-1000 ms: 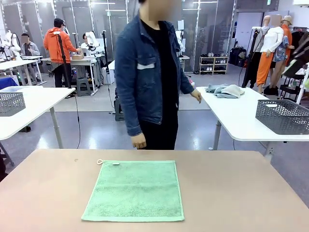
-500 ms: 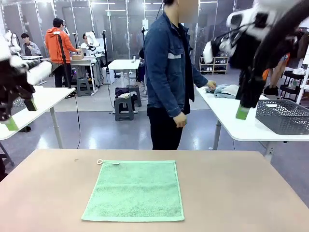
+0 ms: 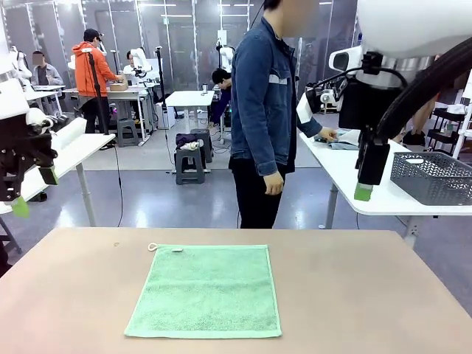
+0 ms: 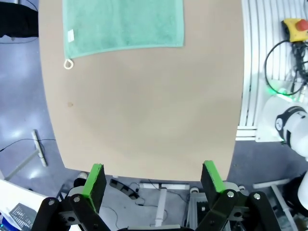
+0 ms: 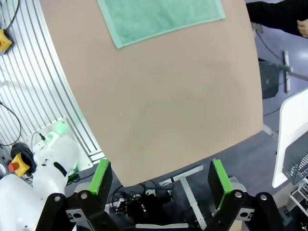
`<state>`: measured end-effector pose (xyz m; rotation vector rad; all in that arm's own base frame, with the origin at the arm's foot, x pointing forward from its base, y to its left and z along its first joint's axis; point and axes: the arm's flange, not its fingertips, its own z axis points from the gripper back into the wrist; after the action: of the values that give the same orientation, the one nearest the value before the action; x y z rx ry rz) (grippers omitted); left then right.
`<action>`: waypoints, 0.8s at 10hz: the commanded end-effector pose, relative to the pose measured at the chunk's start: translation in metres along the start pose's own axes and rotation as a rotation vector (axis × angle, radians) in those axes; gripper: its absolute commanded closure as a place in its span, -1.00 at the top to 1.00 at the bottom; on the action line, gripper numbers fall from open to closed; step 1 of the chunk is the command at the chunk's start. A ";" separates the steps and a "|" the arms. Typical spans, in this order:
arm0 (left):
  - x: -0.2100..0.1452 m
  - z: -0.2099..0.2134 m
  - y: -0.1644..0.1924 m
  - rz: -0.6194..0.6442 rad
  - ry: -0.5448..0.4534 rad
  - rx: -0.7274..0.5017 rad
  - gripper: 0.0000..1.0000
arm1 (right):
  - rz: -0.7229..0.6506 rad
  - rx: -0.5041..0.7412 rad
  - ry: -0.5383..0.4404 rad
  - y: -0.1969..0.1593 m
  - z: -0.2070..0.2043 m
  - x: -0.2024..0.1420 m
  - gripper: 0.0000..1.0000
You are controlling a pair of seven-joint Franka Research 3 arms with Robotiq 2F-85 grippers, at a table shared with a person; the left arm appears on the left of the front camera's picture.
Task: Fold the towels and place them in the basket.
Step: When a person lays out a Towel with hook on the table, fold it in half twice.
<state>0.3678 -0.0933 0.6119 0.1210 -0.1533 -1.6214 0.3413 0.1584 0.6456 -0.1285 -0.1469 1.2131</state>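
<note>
My left gripper (image 4: 154, 174) and right gripper (image 5: 159, 172) hang high over the table (image 3: 354, 295), both wide open, holding nothing. I see 1 green towel (image 3: 205, 291) lying flat on it.

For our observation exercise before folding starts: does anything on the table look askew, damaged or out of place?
Nothing stands out. The green towel lies flat and square on the table, white loop at a far corner. The left pincer and right pincer are open and empty.
</note>
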 end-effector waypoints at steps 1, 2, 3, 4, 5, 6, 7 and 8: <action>0.001 0.006 0.001 0.012 0.003 0.004 1.00 | -0.010 -0.015 0.000 0.001 0.004 -0.002 1.00; 0.001 0.006 0.001 0.012 0.003 0.004 1.00 | -0.010 -0.015 0.000 0.001 0.004 -0.002 1.00; 0.001 0.006 0.001 0.012 0.003 0.004 1.00 | -0.010 -0.015 0.000 0.001 0.004 -0.002 1.00; 0.000 0.003 0.001 -0.003 -0.010 0.005 1.00 | 0.003 -0.004 -0.014 -0.001 0.006 -0.001 1.00; 0.017 -0.009 -0.008 -0.024 -0.044 0.019 1.00 | 0.084 -0.007 -0.032 0.012 -0.005 0.012 1.00; 0.033 -0.034 -0.013 -0.006 -0.069 0.011 1.00 | 0.133 0.005 -0.051 0.028 -0.027 0.025 1.00; 0.044 -0.055 -0.018 0.009 -0.069 0.000 1.00 | 0.181 0.023 -0.044 0.042 -0.050 0.037 1.00; 0.053 -0.077 -0.023 0.024 -0.079 0.000 1.00 | 0.235 0.035 -0.043 0.057 -0.073 0.048 1.00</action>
<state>0.3578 -0.1391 0.5546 0.0610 -0.1752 -1.6395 0.3203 0.2159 0.5917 -0.1092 -0.1379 1.3916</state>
